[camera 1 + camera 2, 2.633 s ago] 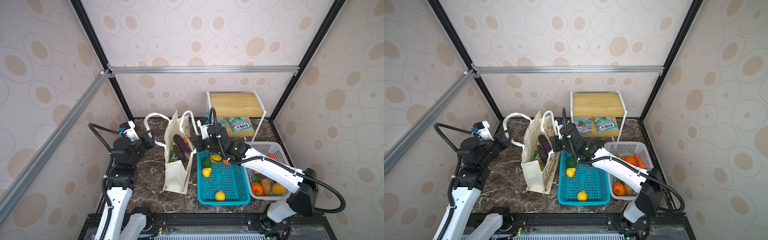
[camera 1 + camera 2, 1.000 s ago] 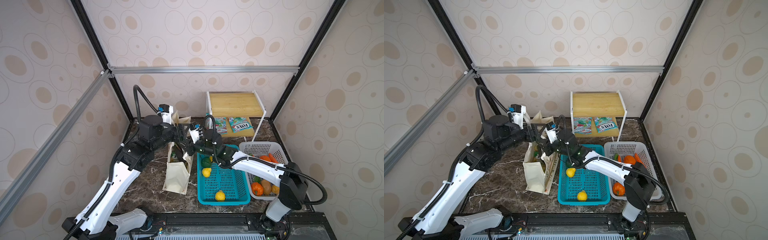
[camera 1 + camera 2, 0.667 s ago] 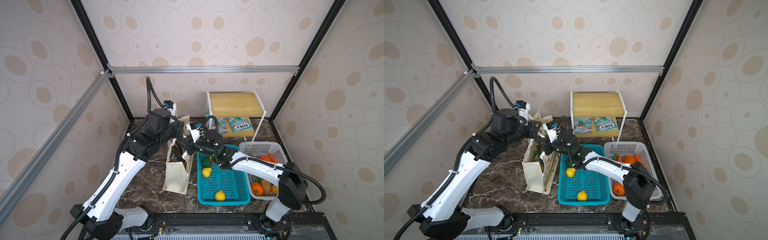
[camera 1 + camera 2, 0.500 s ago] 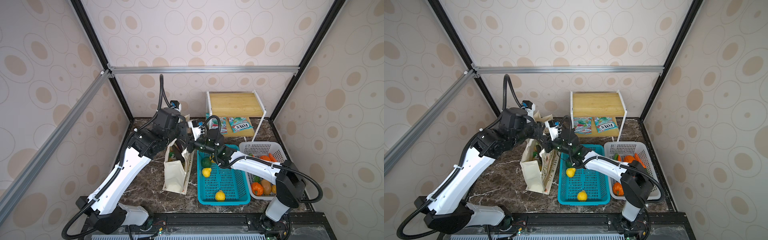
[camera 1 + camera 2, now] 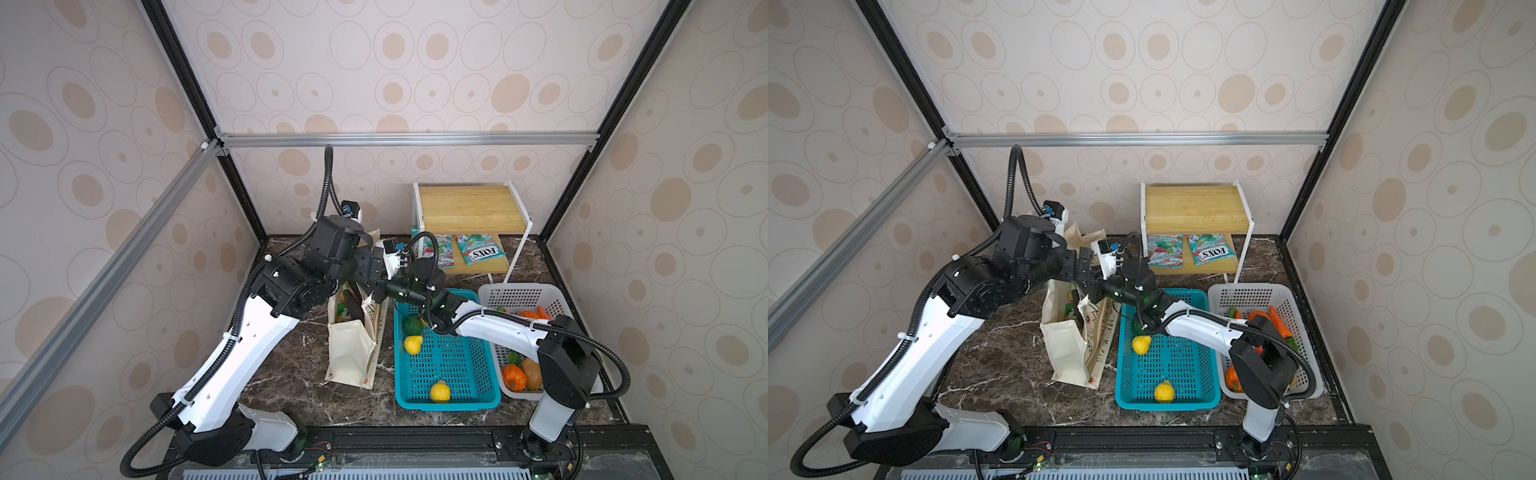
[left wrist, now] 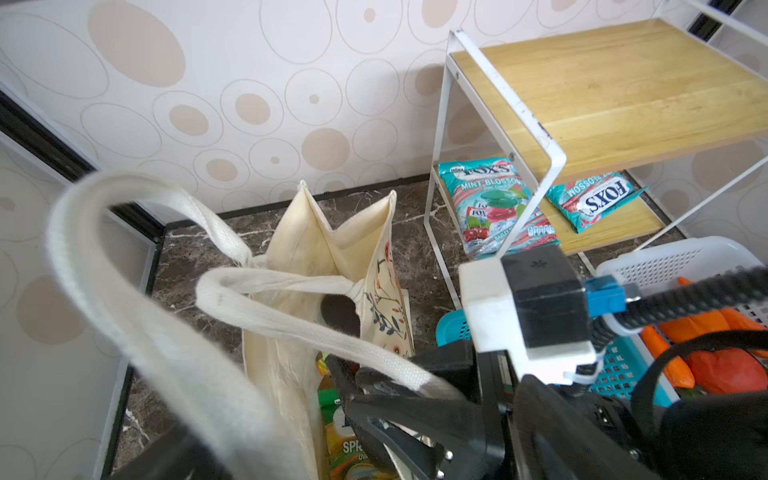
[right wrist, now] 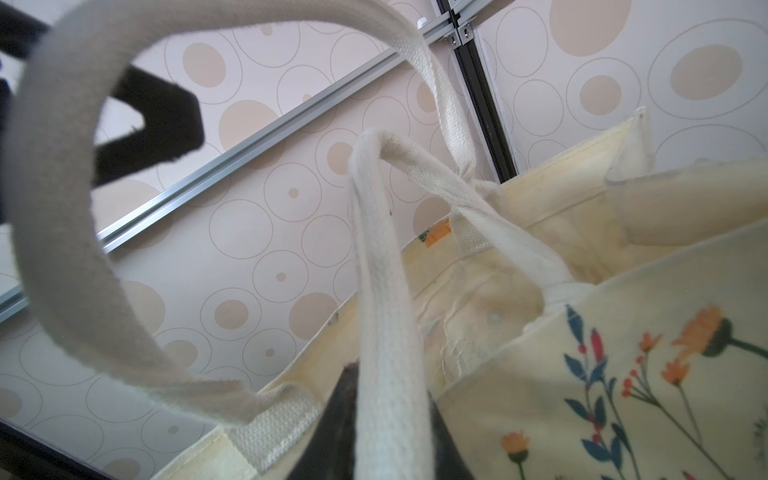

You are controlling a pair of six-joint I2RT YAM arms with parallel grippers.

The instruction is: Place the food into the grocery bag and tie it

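The cream floral grocery bag [image 5: 351,345] stands upright left of the teal basket [image 5: 449,399]. Inside it show a dark eggplant [image 6: 338,311] and an orange-and-green snack packet [image 6: 345,440]. My right gripper [image 7: 386,457] is over the bag's mouth, shut on one white handle strap [image 7: 374,270]. My left gripper [image 5: 371,266] hovers just behind it with jaws wide. The other handle [image 6: 124,270] loops loosely across the left jaws, not pinched. Two yellow lumpy fruits [image 5: 412,344] [image 5: 439,391] lie in the teal basket.
A dark green fruit [image 5: 411,324] sits at the teal basket's far end. The white basket [image 5: 519,291] on the right holds orange and green produce. A wooden shelf rack [image 5: 469,208] at the back carries teal FOXS packets [image 5: 480,249].
My left arm swung from the left side over the bag with the handle and its jaws widened. The right gripper shifted slightly left at the bag mouth, still shut on its strap.
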